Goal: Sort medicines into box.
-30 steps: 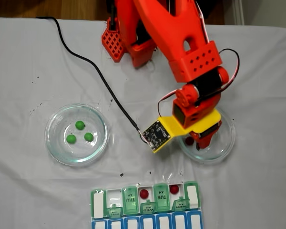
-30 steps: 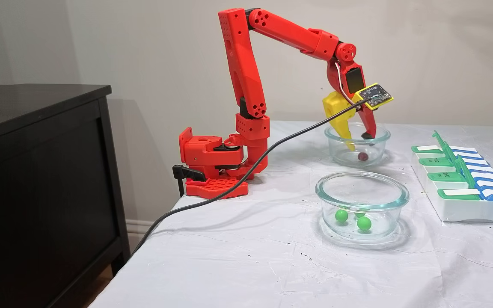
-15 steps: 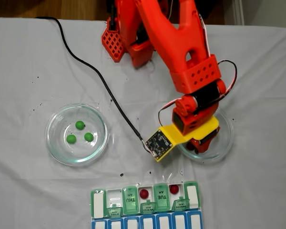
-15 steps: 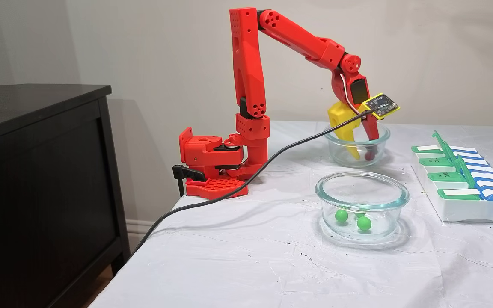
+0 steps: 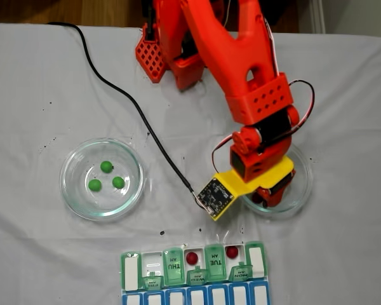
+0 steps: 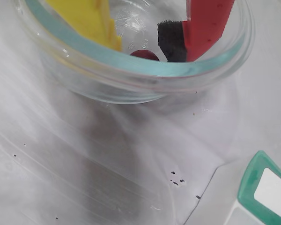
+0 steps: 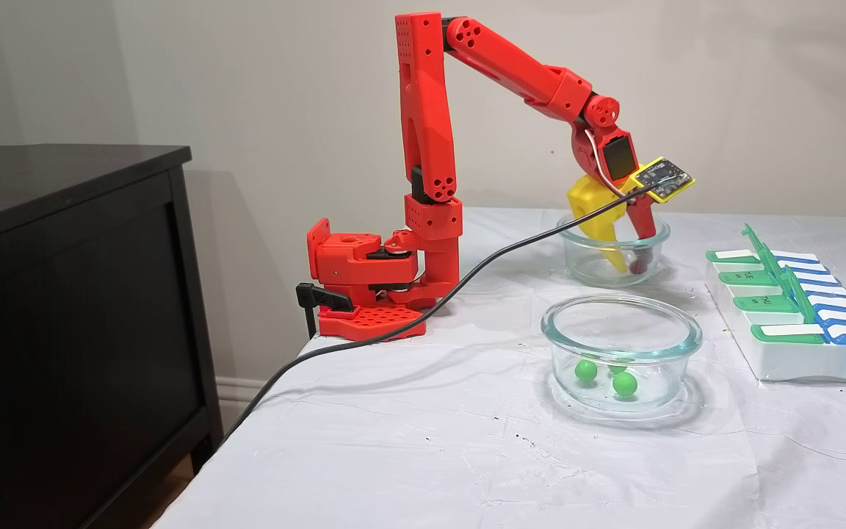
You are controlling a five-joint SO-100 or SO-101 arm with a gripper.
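**Red ball between the fingers in the glass dish**

Red and yellow fingers of the end effector [image 6: 143,44] reach down into the right-hand glass dish [image 5: 303,184] as a fixed view shows it. In the wrist view the yellow finger [image 6: 91,21] stands on the left and the red finger with its black pad [image 6: 172,41] on the right, with a gap between them, so the end effector is spread apart and grips nothing. A red ball [image 6: 144,54] lies on the dish floor in that gap, nearer the black pad; whether it touches the pad cannot be told.

The pill box [image 5: 132,270] lies at the near edge of the white tabletop [image 5: 38,95] in the view from above, well apart from the dish. Two more red balls sit in its open green cells, one [image 5: 192,258] beside the cell marked THU and one [image 5: 232,252] beside TUE. Three green balls [image 5: 106,166] rest in the left-hand glass dish [image 5: 70,190], away from the arm.
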